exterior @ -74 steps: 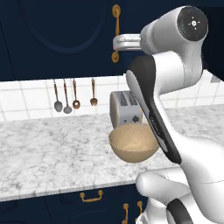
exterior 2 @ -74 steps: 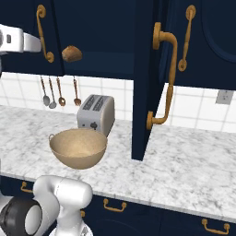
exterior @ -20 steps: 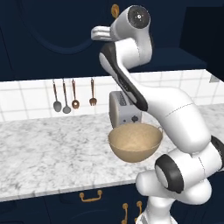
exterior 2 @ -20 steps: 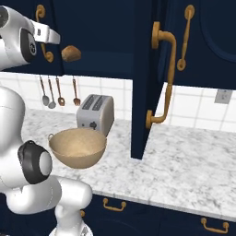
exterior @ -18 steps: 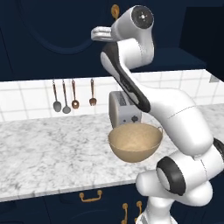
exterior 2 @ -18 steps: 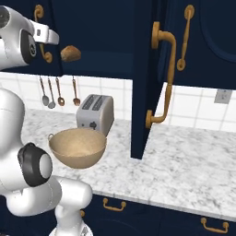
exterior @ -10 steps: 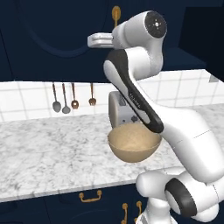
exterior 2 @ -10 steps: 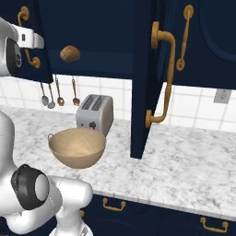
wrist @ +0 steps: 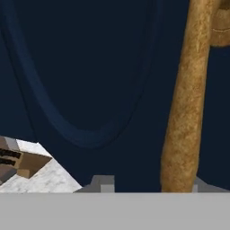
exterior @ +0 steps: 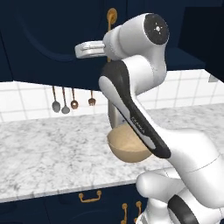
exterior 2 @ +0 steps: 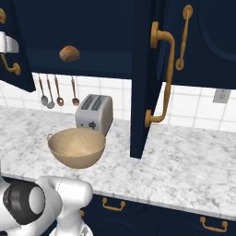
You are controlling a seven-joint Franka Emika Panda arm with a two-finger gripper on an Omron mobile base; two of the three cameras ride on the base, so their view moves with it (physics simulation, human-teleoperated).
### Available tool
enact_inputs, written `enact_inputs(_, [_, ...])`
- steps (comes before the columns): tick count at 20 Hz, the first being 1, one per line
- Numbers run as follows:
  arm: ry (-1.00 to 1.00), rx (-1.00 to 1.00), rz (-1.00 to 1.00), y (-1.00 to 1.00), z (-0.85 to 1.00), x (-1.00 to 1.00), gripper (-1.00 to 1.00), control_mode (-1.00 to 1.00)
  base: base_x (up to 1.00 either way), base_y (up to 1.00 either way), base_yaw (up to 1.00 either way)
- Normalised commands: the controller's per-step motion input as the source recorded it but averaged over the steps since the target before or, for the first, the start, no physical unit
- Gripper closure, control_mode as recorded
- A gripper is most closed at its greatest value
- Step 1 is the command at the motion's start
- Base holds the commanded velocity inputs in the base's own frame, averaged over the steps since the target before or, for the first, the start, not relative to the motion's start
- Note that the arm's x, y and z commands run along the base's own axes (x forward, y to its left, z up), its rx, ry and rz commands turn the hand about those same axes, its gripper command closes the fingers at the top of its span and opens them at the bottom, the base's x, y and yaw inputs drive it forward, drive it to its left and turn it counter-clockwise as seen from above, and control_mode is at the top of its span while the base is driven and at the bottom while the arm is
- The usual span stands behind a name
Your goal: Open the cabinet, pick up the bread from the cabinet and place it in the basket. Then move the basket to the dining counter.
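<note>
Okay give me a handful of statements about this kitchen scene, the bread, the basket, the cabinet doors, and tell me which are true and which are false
1. The bread sits inside the open cabinet. True.
2. The basket holds the bread. False: the basket is empty.
3. The basket stands on the marble counter in front of the toaster. True.
4. The right cabinet door is shut. False: it stands swung open, edge toward the camera.
5. Utensils hang on the tiled wall beside the toaster. True.

Kitchen: toaster (exterior 2: 94, 112), marble counter (exterior 2: 193, 170), hanging utensils (exterior 2: 57, 92).
</note>
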Motion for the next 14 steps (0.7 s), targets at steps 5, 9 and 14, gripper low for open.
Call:
enact_inputs(5, [0.00, -0.09, 0.02, 1.00, -0.01, -1.00, 1.00, -1.00, 0.00, 0.00, 0.00])
enact_inputs(9, [0.00, -0.12, 0.00, 1.00, -0.22, -0.89, 1.00, -1.00, 0.00, 0.00, 0.00])
enact_inputs(14, [0.00, -0.13, 0.00, 1.00, -0.57, -0.45, 1.00, -1.00, 0.00, 0.00, 0.00])
